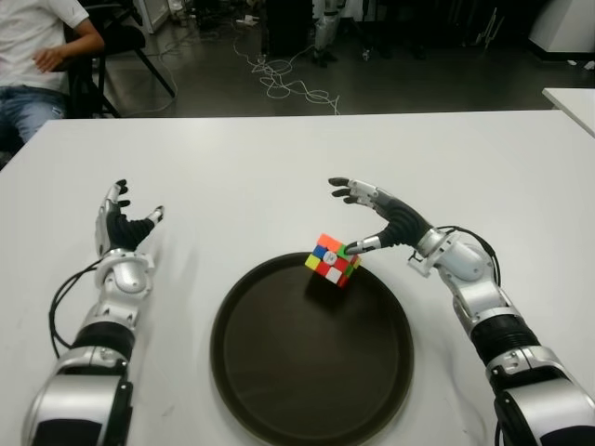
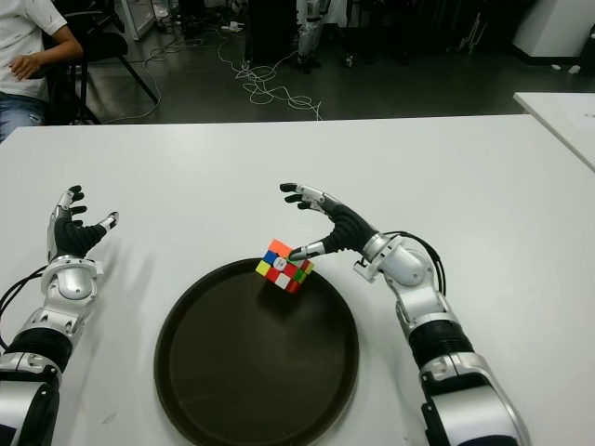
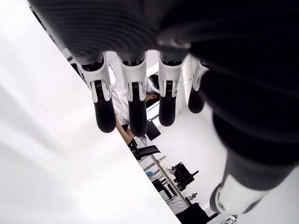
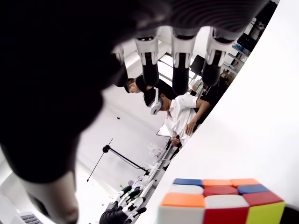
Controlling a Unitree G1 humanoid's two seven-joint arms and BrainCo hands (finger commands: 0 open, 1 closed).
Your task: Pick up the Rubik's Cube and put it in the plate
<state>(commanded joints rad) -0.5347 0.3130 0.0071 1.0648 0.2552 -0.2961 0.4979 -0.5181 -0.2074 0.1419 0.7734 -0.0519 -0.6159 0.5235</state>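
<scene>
The Rubik's Cube point(image 1: 333, 259) sits tilted on the far rim of the dark round plate point(image 1: 279, 390) on the white desk point(image 1: 279, 167). The right robot hand point(image 1: 372, 216) has its fingers spread apart, thumb tip above the cube. The right wrist view adds the cube's coloured tiles close up. The left robot hand point(image 1: 121, 223) shows left of the plate, fingers open and empty, which its wrist view confirms

Silver segmented forearms with black ribbed joints and looping black cables, silver-knuckled left hand point(image 1: 123, 221) and right hand point(image 1: 376, 214) with black fingertips.
</scene>
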